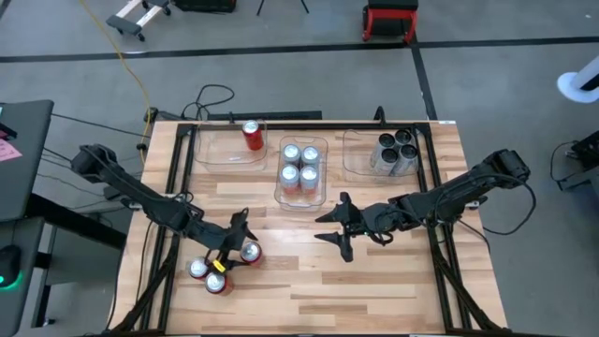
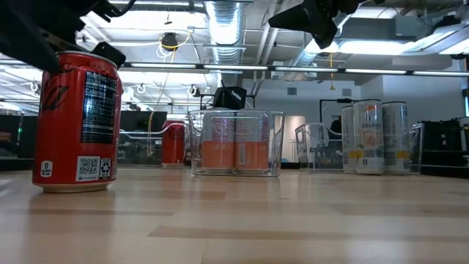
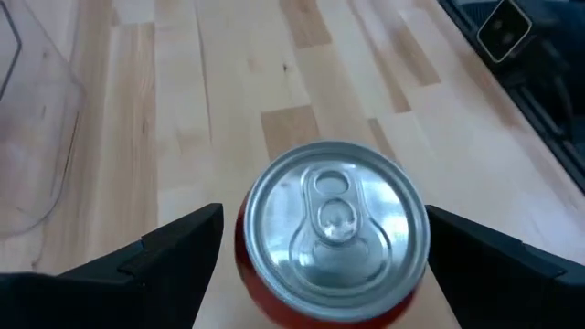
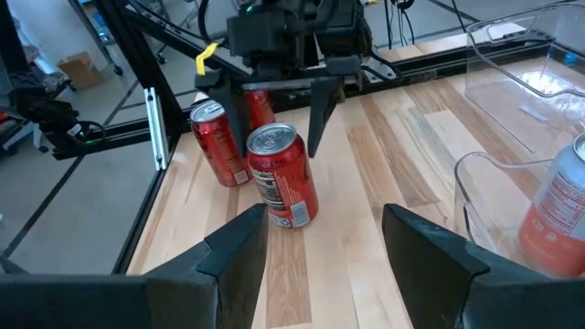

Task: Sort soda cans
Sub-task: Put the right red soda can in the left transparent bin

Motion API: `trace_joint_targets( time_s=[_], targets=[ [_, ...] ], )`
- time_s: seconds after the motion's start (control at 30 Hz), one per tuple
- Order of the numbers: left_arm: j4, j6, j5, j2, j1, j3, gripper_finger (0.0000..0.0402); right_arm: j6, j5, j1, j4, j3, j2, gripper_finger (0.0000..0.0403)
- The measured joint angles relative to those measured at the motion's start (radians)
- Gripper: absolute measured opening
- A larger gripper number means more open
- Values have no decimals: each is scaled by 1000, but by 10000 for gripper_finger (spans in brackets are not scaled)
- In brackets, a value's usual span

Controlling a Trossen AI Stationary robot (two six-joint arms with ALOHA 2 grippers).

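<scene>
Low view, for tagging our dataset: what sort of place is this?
Probably a robotics lab or workshop: exposed ceiling ducts and strip lights overhead, a wooden table with soda cans on it, cables trailing over a concrete floor.

Robotics lab, open industrial room.
Butcher-block wooden table [image 1: 309,281] in black metal frame [image 1: 173,168] on grey concrete floor [image 1: 281,65]; exposed silver ceiling ducts [image 2: 223,18], strip lights, trailing yellow cable [image 1: 131,65].

- Your high view is evenly bright; shadows on the surface [image 1: 374,290] are soft.
- Low view: ceiling lights [image 2: 220,15] glare behind, and the near surface blurs.
- Left wrist view: red can [image 3: 334,228] top glints, gripper fingers [image 3: 155,265] soft-edged.
</scene>
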Motion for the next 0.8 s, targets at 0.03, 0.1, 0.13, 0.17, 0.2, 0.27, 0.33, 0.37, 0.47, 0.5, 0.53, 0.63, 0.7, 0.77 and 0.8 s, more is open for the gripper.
trace_joint_targets(
  time_s=[0.03, 0.1, 0.13, 0.17, 0.2, 0.27, 0.33, 0.37, 0.47, 0.5, 0.53, 0.63, 0.7, 0.77, 0.8],
  targets=[
    [12, 6, -1, 11, 0, 0, 360, 0, 0, 0, 0, 0, 0, 235],
    [21, 7, 0, 32, 0, 1, 360, 0, 0, 0, 0, 0, 0, 235],
    [22, 6, 0, 41, 0, 1, 360, 0, 0, 0, 0, 0, 0, 235],
    [23, -2, -2, 50, 0, 1, 360, 0, 0, 0, 0, 0, 0, 235],
    [27, -12, -7, 58, 0, 1, 360, 0, 0, 0, 0, 0, 0, 235],
    [42, -12, -9, 71, 0, 3, 360, 0, 0, 0, 0, 0, 0, 235],
    [47, -13, -11, 78, 0, 4, 357, 0, 0, 0, 0, 0, 0, 235],
    [47, -15, -18, 79, 1, 4, 353, 0, 0, 0, 0, 0, 0, 235],
    [47, -20, -37, 79, 3, 4, 323, 9, 0, 0, 0, 0, 0, 235],
    [46, -21, -37, 79, 7, 4, 309, 15, 0, 0, 0, 0, 0, 235],
    [45, -24, -36, 79, 13, 4, 298, 21, 0, 0, 0, 0, 0, 235],
    [39, -41, -36, 79, 37, 4, 297, 24, 0, 0, 0, 0, 0, 235],
    [39, -56, -37, 79, 56, 4, 297, 24, 0, 0, 0, 0, 0, 235],
    [35, -72, -39, 77, 76, 5, 297, 24, 0, 0, 0, 0, 0, 235],
    [19, -74, -39, 74, 86, 12, 297, 24, 0, 0, -1, 0, 0, 235]
  ],
)
